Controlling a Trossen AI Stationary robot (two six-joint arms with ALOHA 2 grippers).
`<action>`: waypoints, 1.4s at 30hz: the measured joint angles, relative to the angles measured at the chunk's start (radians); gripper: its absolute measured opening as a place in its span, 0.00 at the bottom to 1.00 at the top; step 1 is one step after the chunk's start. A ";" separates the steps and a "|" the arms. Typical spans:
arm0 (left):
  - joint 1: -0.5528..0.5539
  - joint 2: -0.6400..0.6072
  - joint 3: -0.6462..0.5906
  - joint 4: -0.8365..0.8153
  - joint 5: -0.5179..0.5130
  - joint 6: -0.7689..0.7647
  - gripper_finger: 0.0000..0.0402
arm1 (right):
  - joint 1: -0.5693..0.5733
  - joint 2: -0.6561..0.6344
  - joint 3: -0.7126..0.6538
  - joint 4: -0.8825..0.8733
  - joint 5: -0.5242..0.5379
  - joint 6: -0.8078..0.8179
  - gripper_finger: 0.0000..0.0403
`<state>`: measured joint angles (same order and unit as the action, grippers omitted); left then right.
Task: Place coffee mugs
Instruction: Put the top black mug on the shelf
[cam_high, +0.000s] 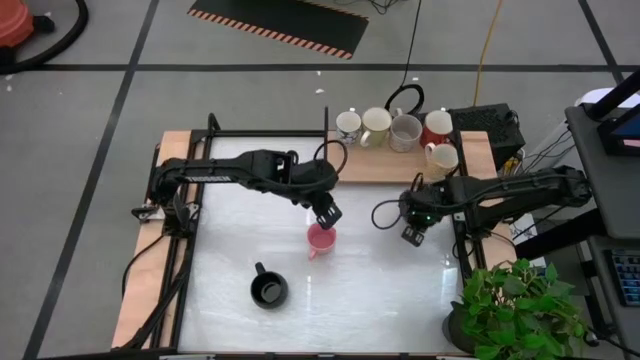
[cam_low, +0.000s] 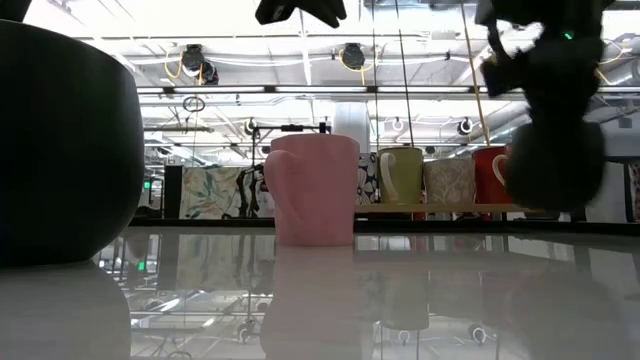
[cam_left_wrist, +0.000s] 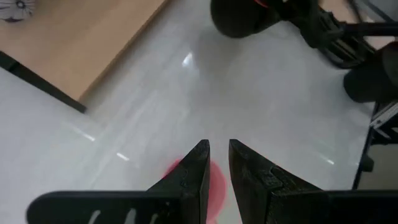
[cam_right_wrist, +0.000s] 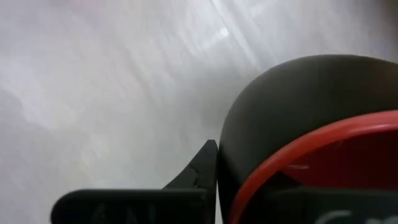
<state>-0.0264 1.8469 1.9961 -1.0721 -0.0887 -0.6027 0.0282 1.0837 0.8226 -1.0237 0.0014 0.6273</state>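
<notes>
Jaws of the right gripper (cam_right_wrist: 214, 186) clamp a black, red-lined mug (cam_right_wrist: 311, 137); left gripper's (cam_left_wrist: 217, 155) jaws stand narrow above the pink mug (cam_high: 320, 238).

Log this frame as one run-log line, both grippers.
left gripper: above pink mug, nearly closed, empty | right gripper: shut on dark mug with red interior, lifted off white tabletop | black mug: on tabletop

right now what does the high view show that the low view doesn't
Only the high view shows the plant, the wooden shelf from above, and the fifth mug of the cluster there. It also shows the right claw shut on a dark mug.

Only the low view shows the room behind the table.

Both show the pink mug, the black mug and the left claw above the pink one.
</notes>
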 joint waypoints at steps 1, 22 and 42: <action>-0.008 0.000 0.000 0.001 -0.019 -0.011 0.16 | 0.000 0.000 0.021 0.016 0.004 -0.012 0.03; 0.021 0.000 0.000 0.009 -0.226 -0.129 0.16 | -0.156 0.174 0.517 0.021 0.098 -0.029 0.02; 0.050 0.000 0.000 -0.087 -0.224 -0.062 0.16 | -0.438 0.437 0.709 -0.288 0.023 -0.202 0.03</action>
<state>0.0231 1.8469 1.9965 -1.1591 -0.3122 -0.6651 -0.4096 1.5211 1.5314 -1.3112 0.0241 0.4258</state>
